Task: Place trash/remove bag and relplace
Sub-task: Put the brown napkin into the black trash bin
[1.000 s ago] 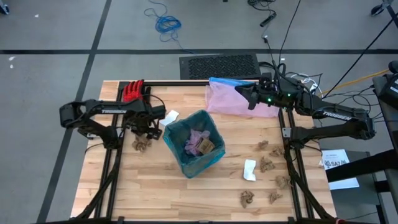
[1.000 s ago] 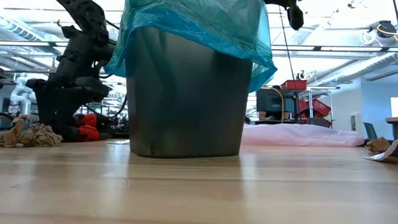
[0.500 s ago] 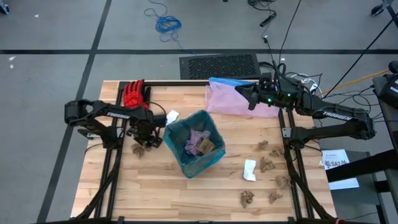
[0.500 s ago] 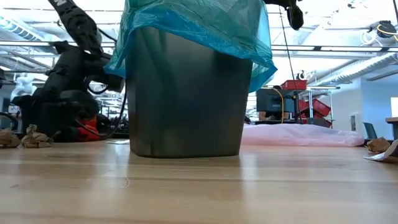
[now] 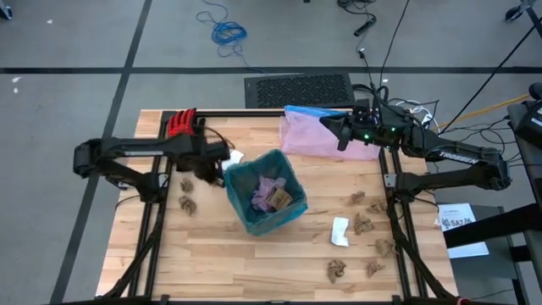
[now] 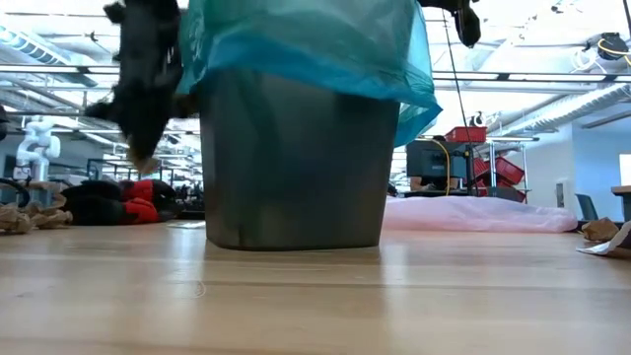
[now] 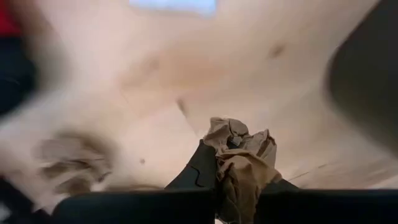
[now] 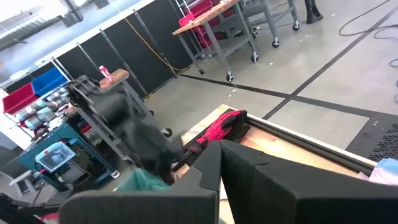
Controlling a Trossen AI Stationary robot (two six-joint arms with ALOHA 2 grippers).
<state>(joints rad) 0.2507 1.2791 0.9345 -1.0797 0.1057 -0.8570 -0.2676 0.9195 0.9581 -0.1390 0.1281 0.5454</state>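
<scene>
On the light wooden slatted desk [image 5: 212, 263] a dark grey plastic wastebasket [image 6: 296, 163] stands near the middle, lined with the thin translucent teal-green plastic bag [image 5: 262, 203] whose crinkly top is folded out over the rim and hangs partway down the outer wall; pinkish and brown scraps lie inside it. The left end effector [image 5: 206, 167] hangs above the desk just left of the wastebasket, close to the bag's left edge, with its dark fingers [image 7: 202, 171] closed on a crumpled brown paper wad [image 7: 244, 163] that bulges up between them. Two more crumpled brown paper wads [image 5: 186, 193] lie on the desk near the left edge, below that arm. A red glove [image 5: 180, 124] rests at the far left corner, and a small white paper scrap [image 5: 235, 157] lies far-left of the wastebasket. The right end effector [image 5: 332, 127] is at the far right, over a pale pink translucent bag with a blue edge [image 5: 315, 135] that lies flat on the desk; its fingers are closed with nothing between them. Several brown paper wads [image 5: 366, 224] and a white crumpled scrap [image 5: 340, 230] are scattered over the near right part of the desk.
</scene>
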